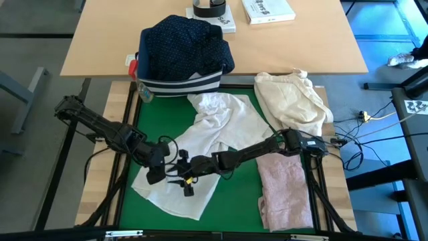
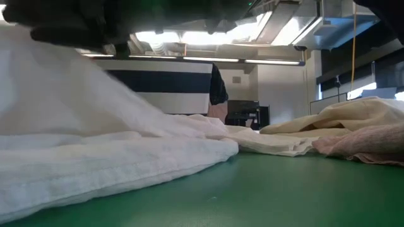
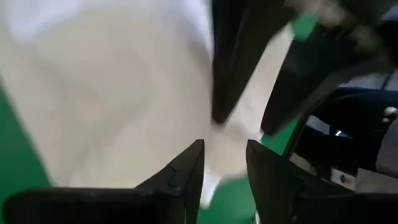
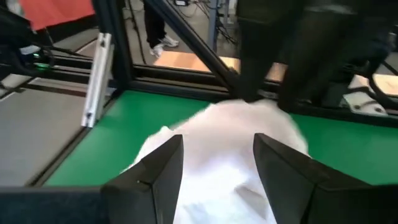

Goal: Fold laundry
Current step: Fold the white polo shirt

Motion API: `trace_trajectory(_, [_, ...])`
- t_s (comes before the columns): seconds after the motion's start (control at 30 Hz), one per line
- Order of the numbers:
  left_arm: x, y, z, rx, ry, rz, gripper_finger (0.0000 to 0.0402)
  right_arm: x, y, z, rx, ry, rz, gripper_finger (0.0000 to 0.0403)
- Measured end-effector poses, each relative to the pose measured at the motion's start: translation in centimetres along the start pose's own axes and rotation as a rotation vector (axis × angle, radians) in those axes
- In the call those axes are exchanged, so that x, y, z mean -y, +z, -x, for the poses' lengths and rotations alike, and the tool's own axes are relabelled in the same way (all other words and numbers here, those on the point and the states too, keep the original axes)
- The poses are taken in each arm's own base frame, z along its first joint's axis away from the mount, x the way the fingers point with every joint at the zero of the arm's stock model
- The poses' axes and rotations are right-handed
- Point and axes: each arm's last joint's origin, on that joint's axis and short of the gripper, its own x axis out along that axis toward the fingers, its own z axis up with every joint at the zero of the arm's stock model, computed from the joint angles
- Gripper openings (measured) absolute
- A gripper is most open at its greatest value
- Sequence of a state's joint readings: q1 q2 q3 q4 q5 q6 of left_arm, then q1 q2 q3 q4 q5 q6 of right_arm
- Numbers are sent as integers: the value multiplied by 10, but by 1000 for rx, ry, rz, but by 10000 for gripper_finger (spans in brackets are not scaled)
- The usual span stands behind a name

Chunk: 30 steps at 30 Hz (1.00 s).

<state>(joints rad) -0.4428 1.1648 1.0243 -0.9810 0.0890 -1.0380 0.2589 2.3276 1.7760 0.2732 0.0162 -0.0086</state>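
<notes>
Over the green mat's near-left, both grippers, left [image 1: 155, 175] and right [image 1: 187, 181], hover spread on the crumpled white shirt [image 1: 214, 124], pinching nothing; best each pinches one hem layer, then pulls flat.

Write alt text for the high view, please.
A white shirt lies spread on a green mat, with both dark arms meeting over it near the left pincer and right pincer. A pink top lies folded beside it.
</notes>
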Motion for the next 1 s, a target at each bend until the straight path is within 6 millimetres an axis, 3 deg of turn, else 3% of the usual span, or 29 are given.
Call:
trace_trajectory(0.2, [7,-23,-1,31,67,92,118,11,-11,-3,-53,-32,-6,198])
trace_trajectory(0.4, [33,-44,-11,180,-10,94,111,26,-19,-4,-112,-77,-14,198])
trace_trajectory(0.5, [47,-51,-28,264,-14,100,110,32,-20,-3,-119,-88,-18,198])
trace_trajectory(0.63, [58,-55,-66,324,70,89,110,38,-20,-3,-122,-91,-22,198])
trace_trajectory(0.8, [58,-57,-108,357,206,144,110,45,-22,-2,-135,-102,-28,198])
trace_trajectory(1.0, [49,-61,-130,335,336,208,110,45,-24,-2,-158,-95,-29,198])
